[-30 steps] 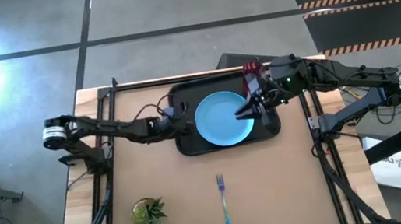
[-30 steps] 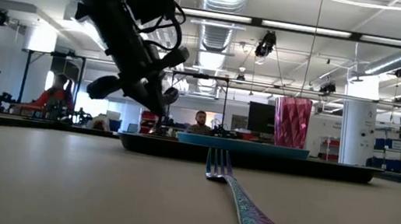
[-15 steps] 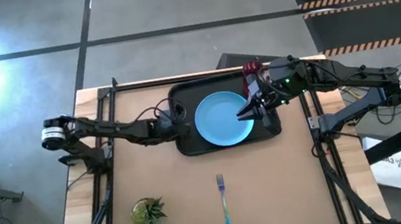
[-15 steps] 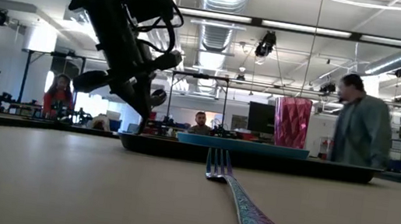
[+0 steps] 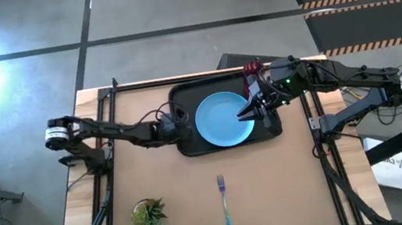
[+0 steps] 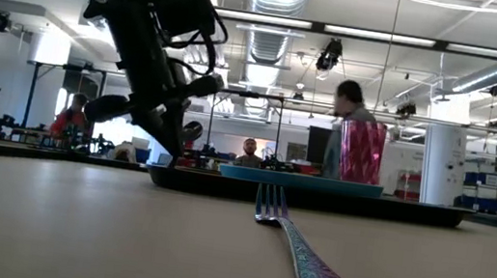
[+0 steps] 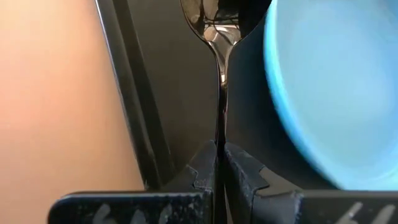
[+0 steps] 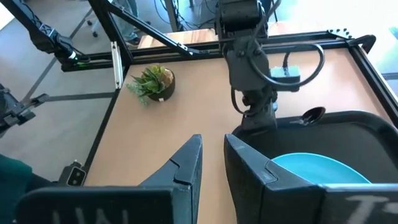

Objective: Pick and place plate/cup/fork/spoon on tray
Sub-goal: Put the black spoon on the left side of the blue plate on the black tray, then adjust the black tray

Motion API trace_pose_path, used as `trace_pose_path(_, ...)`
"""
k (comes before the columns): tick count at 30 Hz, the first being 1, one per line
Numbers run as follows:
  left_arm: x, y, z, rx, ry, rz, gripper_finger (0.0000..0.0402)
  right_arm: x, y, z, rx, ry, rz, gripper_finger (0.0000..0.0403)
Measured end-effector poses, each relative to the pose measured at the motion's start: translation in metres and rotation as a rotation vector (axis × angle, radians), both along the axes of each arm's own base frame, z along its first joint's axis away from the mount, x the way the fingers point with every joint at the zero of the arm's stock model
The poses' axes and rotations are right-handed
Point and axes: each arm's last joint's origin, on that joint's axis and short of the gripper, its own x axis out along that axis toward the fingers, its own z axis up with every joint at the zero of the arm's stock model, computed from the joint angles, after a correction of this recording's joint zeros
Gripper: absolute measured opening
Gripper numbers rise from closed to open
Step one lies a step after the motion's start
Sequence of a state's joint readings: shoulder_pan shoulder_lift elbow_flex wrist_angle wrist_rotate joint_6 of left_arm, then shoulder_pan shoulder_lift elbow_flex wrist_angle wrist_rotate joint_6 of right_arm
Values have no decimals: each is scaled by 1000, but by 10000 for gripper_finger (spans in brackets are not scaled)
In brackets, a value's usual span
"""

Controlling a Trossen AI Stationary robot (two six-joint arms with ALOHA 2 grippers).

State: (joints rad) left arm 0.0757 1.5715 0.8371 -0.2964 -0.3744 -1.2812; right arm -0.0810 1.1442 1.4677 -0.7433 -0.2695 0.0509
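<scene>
My left gripper (image 7: 219, 163) clamped tight on thin dark metallic spoon (image 7: 214, 37), over left edge of large black rectangular tray (image 5: 190, 147); has sunk slightly since a second ago. Spoon bowl hangs beside round light-blue plate (image 5: 223, 119), which lies mid-tray. My right gripper (image 8: 213, 163) hovers at plate's right edge, unmoved, jaws slightly parted, empty. Dark-red translucent cup (image 5: 251, 71) at tray's far right corner. Blue-handled fork (image 5: 224, 201) near table's front edge, off tray. Person (image 6: 345, 123) now walks behind cup.
</scene>
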Motion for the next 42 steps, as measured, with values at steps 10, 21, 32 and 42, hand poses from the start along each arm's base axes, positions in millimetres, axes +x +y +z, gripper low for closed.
trace_pose_path(10,8,0,-13,-18,-6,-14,0,0,0,0,0,1,0,57)
trace_pose_path(21,7,0,-14,-2,14,-42,58,-1,0,-1,1,9,0,57)
trace_pose_path(32,5,1,10,48,-68,-97,88,-9,0,-13,8,160,-9,57)
trace_pose_path(42,-23,4,81,259,-252,-169,89,-23,1,-45,107,491,-208,33)
